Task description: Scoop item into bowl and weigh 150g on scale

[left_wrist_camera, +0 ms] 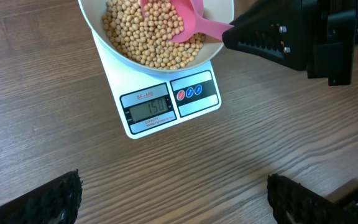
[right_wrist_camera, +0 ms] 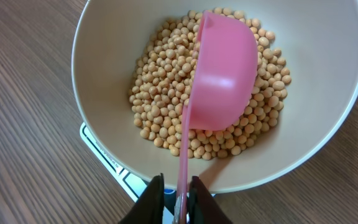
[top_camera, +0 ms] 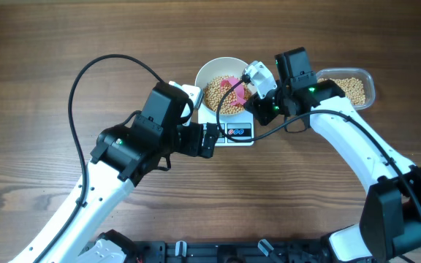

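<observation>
Overhead: white bowl (top_camera: 212,71) sits on the scale (top_camera: 238,133), mid-worktop (top_camera: 50,44). The beans (top_camera: 216,96) are heaped inside the bowl, and more lie in a clear tub (top_camera: 369,89) off to the bowl's right. We see the pink scoop (top_camera: 229,82) reaching into the bowl from the right gripper (top_camera: 248,93). The left gripper (top_camera: 210,140) hovers just beside the scale's front edge, on nothing.

Left wrist: we see both left fingers (left_wrist_camera: 55,199) spread wide at the bottom corners with only bare wood between them, so it is released. The scale's display (left_wrist_camera: 149,107) appears to read 150, with its buttons (left_wrist_camera: 190,93) alongside. The bowl overhangs the scale's top, and the scoop head rests on the beans.

Right wrist: dark fingers (right_wrist_camera: 155,200) are slightly open around the thin scoop handle, one on each side, with a gap between the left one and it. The scoop's rounded outer side faces us, lying on the bean heap near the bowl's centre. A scale corner peeks from under the bowl's rim.
</observation>
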### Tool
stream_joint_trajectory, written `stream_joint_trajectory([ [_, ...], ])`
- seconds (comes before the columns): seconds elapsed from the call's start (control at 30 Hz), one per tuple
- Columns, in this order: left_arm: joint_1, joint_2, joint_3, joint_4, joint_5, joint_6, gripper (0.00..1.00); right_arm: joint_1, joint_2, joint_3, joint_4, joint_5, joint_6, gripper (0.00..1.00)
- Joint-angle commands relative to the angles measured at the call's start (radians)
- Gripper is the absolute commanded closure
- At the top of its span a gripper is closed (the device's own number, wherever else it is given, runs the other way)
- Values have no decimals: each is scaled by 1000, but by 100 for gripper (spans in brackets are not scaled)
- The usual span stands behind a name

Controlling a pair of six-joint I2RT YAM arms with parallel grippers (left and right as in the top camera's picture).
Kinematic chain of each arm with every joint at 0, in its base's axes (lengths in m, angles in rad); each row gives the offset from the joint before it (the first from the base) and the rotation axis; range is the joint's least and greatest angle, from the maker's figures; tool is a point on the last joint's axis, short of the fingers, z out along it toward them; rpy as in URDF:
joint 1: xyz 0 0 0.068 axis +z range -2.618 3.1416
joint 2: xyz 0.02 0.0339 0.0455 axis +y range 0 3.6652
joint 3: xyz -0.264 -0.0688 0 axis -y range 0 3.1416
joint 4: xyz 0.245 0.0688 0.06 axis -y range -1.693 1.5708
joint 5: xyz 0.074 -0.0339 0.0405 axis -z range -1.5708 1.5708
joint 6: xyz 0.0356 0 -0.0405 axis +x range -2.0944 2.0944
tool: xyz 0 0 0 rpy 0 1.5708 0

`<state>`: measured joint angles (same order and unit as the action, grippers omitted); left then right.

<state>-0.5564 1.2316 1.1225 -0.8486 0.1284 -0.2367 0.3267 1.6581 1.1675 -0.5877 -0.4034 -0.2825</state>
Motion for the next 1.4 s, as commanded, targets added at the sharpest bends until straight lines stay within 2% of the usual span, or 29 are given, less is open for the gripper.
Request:
stream_joint_trajectory([
  [0.0,-5,-1,-4,0,-10,21,0,3,-21,11,-2,-24,0,86],
  [0.1,-5,-1,-4,0,-10,21,0,3,-21,11,-2,-24,32,82],
  [0.2,-5,-1,-4,0,-10,21,0,3,-21,11,-2,-24,59,82],
  [0.5,-5,-1,-4,0,-10,21,0,3,-21,11,-45,-24,72,87],
  [0.7,-5,-1,-4,0,-10,21,0,3,-21,11,-55,-24,73,88],
  [0.9,-5,-1,-4,0,-10,21,0,3,-21,11,-52,-24,72,96],
  [1.2,-5,-1,-4,0,-10,21,0,3,-24,25,-39,-22,72,96],
  [1.37,-5,-1,-4,0,-10,21,0,3,-42,53,5,47,55,96],
])
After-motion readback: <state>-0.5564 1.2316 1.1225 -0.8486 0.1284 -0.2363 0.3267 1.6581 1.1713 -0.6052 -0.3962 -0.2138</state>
